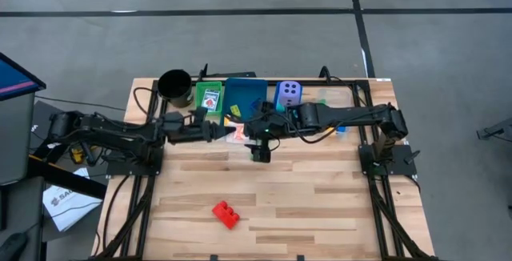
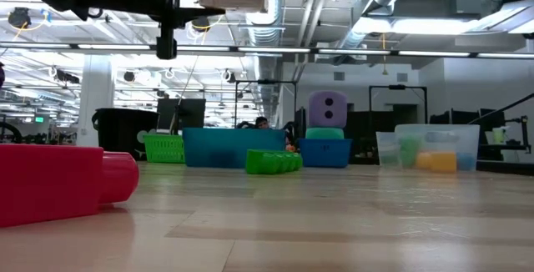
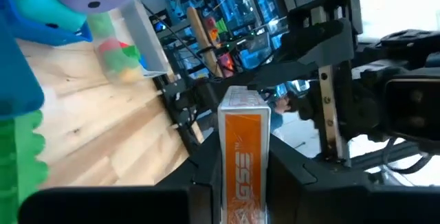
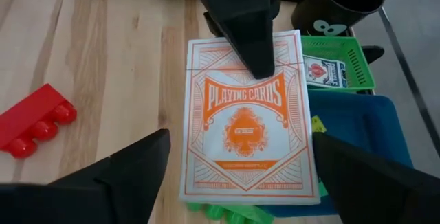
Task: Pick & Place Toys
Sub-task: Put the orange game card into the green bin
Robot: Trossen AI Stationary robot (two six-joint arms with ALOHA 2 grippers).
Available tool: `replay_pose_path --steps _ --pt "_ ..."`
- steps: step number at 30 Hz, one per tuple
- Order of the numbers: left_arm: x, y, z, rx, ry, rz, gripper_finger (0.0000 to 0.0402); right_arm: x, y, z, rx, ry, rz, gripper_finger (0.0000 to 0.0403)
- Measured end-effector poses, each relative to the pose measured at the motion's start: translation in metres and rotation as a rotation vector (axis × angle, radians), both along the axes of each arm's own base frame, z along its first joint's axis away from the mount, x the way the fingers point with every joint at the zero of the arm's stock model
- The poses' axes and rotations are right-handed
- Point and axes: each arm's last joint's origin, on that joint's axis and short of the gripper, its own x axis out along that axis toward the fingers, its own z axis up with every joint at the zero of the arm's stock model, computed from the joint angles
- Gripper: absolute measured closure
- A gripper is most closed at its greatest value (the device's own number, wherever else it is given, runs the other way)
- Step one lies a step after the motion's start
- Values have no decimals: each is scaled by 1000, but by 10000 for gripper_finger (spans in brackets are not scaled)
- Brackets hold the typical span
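While the left gripper [image 4: 249, 45] pinches an orange playing-card box [image 4: 246, 117] between closed fingers, holding it in the air near the blue tray [image 1: 244, 94], the right gripper [image 1: 261, 150] hovers just beside the box with its jaws spread wide and holding nothing. A red brick [image 1: 226, 214] lies well apart toward the table's [image 1: 320, 205] front, and a purple dice cube [image 1: 289, 94] sits at the back beside the blue tray.

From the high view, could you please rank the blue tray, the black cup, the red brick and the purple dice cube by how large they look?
1. blue tray
2. black cup
3. red brick and purple dice cube: these look alike, so I won't rank them.
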Motion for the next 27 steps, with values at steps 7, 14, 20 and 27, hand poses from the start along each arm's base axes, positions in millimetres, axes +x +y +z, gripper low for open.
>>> replay_pose_path --steps 7,14,20,27 --pt "-5 19 -8 62 105 73 341 -19 3 27 15 -73 28 60" --pt "-28 47 -4 139 197 203 341 -47 -4 60 -16 -179 -36 70" --pt "-62 65 2 213 301 346 341 -58 -6 74 -6 -243 -74 74" --pt "-86 69 19 430 522 404 341 -60 -4 76 6 -248 -75 74"
